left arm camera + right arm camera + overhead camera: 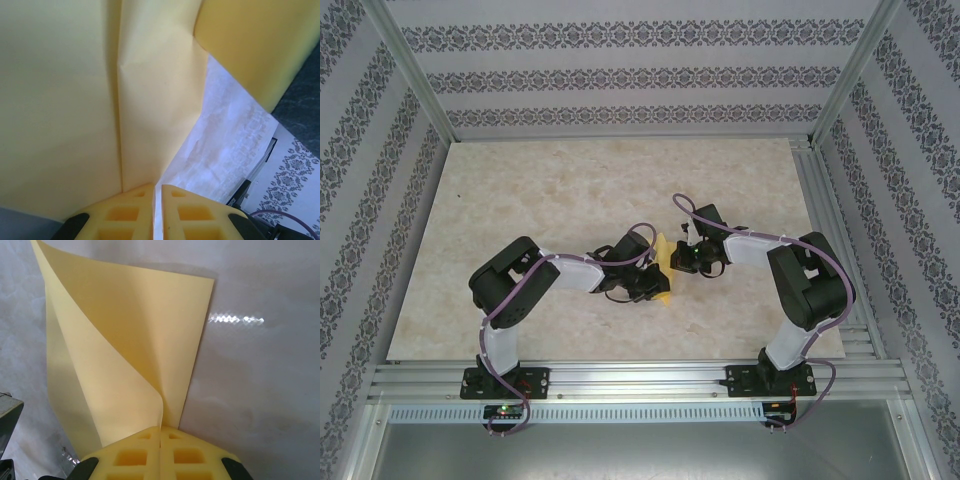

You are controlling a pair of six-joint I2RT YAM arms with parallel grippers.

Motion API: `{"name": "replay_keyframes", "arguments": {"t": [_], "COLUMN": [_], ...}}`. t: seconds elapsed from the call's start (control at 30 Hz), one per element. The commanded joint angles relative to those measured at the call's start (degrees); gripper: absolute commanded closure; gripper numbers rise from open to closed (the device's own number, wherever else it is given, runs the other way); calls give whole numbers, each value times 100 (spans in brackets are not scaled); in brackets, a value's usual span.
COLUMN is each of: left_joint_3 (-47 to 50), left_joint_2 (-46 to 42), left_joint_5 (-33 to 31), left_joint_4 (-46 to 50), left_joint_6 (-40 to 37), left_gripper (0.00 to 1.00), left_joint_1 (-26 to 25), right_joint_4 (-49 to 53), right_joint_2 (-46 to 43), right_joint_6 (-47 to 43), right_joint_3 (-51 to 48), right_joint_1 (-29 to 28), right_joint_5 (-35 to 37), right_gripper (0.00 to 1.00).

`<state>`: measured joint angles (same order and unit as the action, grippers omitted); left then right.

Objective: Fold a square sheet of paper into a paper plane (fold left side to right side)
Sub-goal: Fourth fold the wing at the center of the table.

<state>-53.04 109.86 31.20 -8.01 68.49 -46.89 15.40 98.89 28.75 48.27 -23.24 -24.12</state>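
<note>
square sheet of paper (663,268) is lifted off the bench (570,180), held upright over the bench's middle and a little toward its near edge, between the two tools. it is plain yellow-orange and partly folded. in the left wrist view one flap lies over the rest with a straight crease running down it, and a second layer shows at the upper right. in the right wrist view the sheet curls, one side rolling forward over the other like a loose cone, its far edge straight against the pale marbled bench. left tool (652,284) sits just left of the bench's middle, its yellow pads drawn almost together with only a thin slit between them. the folded strip of paper narrows down to their tips, where it is not pinched. right tool (686,258) sits just right of the bench's middle, its pads pressed fully together. the curled lower edge of the sheet runs straight into the seam between them, so it grips the paper.
</note>
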Motion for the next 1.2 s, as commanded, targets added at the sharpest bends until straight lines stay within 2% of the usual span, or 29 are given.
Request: {"name": "replay_keyframes", "arguments": {"t": [0.0, 1.17], "left_joint_3": [-88, -349], "left_joint_2": [177, 478], "left_joint_5": [9, -19], "left_joint_4": [-184, 186], "left_joint_6": [52, -103], "left_gripper": [86, 86], "left_joint_1": [22, -19], "right_joint_4": [127, 159], "right_joint_2": [246, 297], "right_joint_6": [-54, -64], "right_joint_3": [-75, -19], "right_joint_1": [-71, -84], "right_joint_5": [358, 316], "right_gripper": [99, 98]}}
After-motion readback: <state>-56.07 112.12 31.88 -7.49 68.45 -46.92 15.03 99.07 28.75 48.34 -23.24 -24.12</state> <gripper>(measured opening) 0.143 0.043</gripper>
